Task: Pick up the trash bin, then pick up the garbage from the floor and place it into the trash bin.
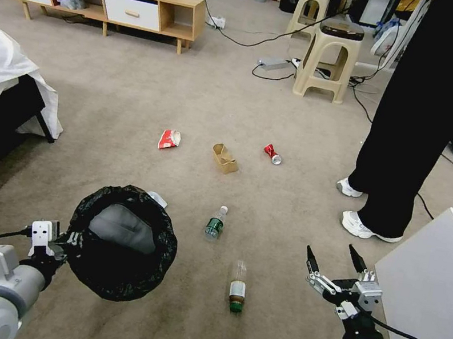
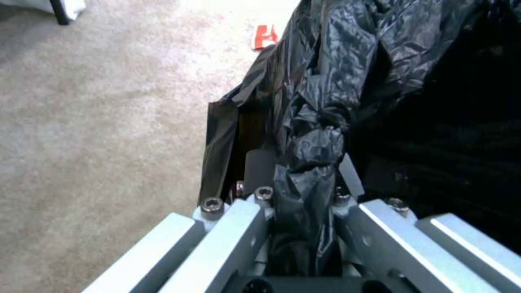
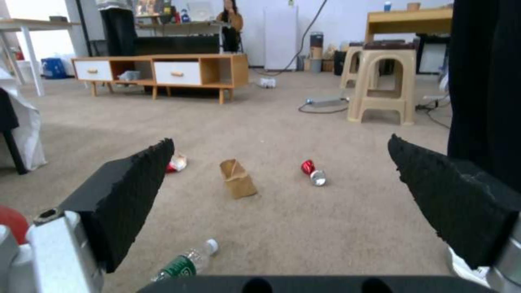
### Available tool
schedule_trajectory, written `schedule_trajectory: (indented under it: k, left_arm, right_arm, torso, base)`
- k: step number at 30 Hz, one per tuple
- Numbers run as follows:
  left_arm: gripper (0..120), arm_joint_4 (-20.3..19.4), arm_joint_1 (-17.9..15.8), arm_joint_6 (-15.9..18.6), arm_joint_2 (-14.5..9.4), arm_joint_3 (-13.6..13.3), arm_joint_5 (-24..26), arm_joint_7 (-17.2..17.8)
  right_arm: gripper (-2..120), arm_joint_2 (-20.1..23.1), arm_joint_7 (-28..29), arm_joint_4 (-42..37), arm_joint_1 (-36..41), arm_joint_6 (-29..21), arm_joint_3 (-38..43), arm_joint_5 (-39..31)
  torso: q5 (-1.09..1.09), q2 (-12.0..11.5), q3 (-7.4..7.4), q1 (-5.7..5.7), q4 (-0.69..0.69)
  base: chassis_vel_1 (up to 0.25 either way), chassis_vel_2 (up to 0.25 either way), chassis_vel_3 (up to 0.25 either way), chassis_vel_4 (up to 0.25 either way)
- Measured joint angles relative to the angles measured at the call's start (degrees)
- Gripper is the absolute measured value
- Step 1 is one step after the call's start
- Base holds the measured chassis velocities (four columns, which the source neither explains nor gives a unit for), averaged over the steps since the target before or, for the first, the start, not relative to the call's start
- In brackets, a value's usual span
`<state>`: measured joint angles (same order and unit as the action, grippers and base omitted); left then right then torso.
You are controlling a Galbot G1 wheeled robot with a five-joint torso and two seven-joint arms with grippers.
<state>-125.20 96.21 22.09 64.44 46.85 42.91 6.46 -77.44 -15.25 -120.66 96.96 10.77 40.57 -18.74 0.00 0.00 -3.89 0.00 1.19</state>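
Fingers (image 2: 258,167) pinching bin liner (image 2: 315,122)

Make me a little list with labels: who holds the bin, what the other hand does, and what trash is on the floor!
bin: trash bin, black-bagged, held at its rim by the left gripper, jaws shut on the bag
other arm: right gripper low on the robot's right, jaws open, holding nothing
nearest trash: bottle with green cap, bottle with green label
farther trash: red-white wrapper, brown paper box, crushed red can
floor: beige carpet
bystander: person's legs standing at right
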Motion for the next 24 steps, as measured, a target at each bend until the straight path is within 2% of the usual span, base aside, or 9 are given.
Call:
schedule_trajectory:
  k: [3, 8, 10, 11, 13, 19, 21, 24]
  left_arm:
    - [1, -0.02, 0.15, 0.0, -0.24, 0.52, 0.01, 0.0]
    - [1, -0.02, 0.5, -0.01, -0.55, 1.23, -0.09, -0.33]
    - [1, -0.03, 0.73, -0.11, -0.44, 1.28, -0.47, -0.73]
    - [1, -0.03, 0.73, -0.11, -0.44, 1.28, -0.47, -0.73]
    - [1, 0.26, 0.89, -0.53, -0.09, 1.27, -1.42, -1.47]
    - [1, 0.69, 0.67, -0.71, 0.42, 0.96, -2.04, -1.77]
    - [1, 1.1, 0.18, -0.74, 0.7, 0.57, -2.27, -1.81]
    - [1, 1.35, -0.06, -0.74, 0.76, 0.51, -2.27, -1.82]
  right_arm:
    - [100, 0.91, 0.4, 0.55, -0.64, -0.49, -0.25, -0.83]
    - [100, 4.94, 2.11, 2.38, -2.39, -2.1, -1.28, -3.88]
    - [100, 8.66, 3.54, 3.45, -3.48, -3.33, -2.49, -6.08]
    - [100, 8.66, 3.54, 3.45, -3.48, -3.33, -2.49, -6.08]
    - [100, 13.15, 5.46, 4.46, -5.41, -4.92, -4.66, -9.08]
    - [100, 16.79, 7.95, 6.45, -8.72, -6.55, -8.31, -11.66]
    - [100, 18.63, 10.79, 8.93, -12.15, -7.84, -12.53, -13.47]
    - [100, 19.2, 12.81, 10.3, -14.18, -8.68, -15.08, -14.6]
  torso:
    - [0.0, 0.0, 0.0, 0.0, 0.0]
    - [0.01, 0.0, 0.0, 0.0, 0.0]
    - [0.01, 0.0, 0.0, 0.0, 0.0]
    - [0.01, 0.0, 0.0, 0.0, 0.0]
    - [0.0, 0.0, 0.0, 0.0, -0.01]
    - [0.0, 0.0, 0.0, 0.0, -0.01]
    - [0.0, 0.0, -0.01, 0.0, 0.0]
    - [0.01, 0.0, -0.01, 0.0, -0.01]
  base:
    - [0.0, 0.0, 0.0, 0.0]
    - [0.0, 0.0, 0.0, 0.0]
    - [0.0, 0.0, 0.0, 0.0]
    - [0.0, 0.0, 0.0, 0.0]
    - [0.0, 0.0, 0.0, 0.0]
    - [0.0, 0.0, 0.0, 0.0]
    - [0.0, 0.0, 0.0, 0.0]
    - [0.0, 0.0, 0.0, 0.0]
